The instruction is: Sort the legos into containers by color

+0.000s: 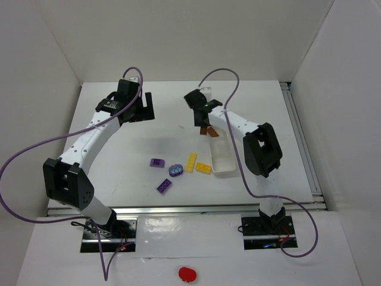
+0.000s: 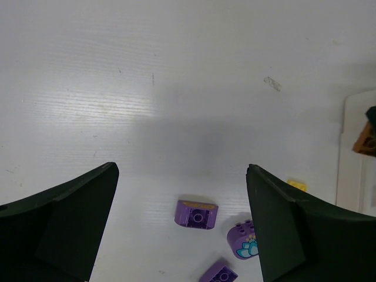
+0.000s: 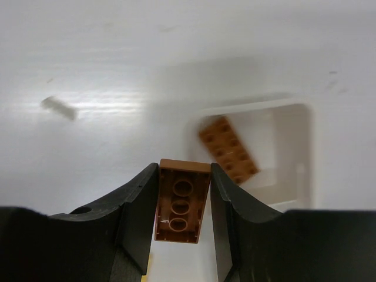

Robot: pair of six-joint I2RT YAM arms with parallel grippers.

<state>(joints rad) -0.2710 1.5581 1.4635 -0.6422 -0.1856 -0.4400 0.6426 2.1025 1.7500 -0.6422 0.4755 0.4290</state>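
The left gripper (image 1: 144, 106) hangs over the white table (image 1: 119, 149). Its jaws are wide apart and hold nothing. The loose bricks lie well apart from it, at about 5 o'clock. They are a purple brick (image 1: 157, 162), a second purple brick (image 1: 164, 186), a round purple-blue piece (image 1: 175, 171), a long yellow brick (image 1: 190, 162) and a short yellow brick (image 1: 203, 168). The short one lies just beside the long white tray (image 1: 221, 156).

The right gripper (image 3: 184, 170) pinches a brown brick (image 3: 181, 202) tight between its fingers. The hollow side of the brick faces the wrist camera. The brick is just beside the far end of the tray, at its 9 o'clock. A second brown brick (image 3: 228, 150) lies slanted inside that end box.

White walls (image 1: 196, 36) stand at 9, 12 and 3 o'clock. A silver rail (image 1: 303, 149) runs along the table's 3 o'clock edge. Bare table spreads at 12 o'clock past both grippers, and at 9 o'clock of the bricks. A red blob (image 1: 187, 273) lies at 6 o'clock, nearer than the arm bases.
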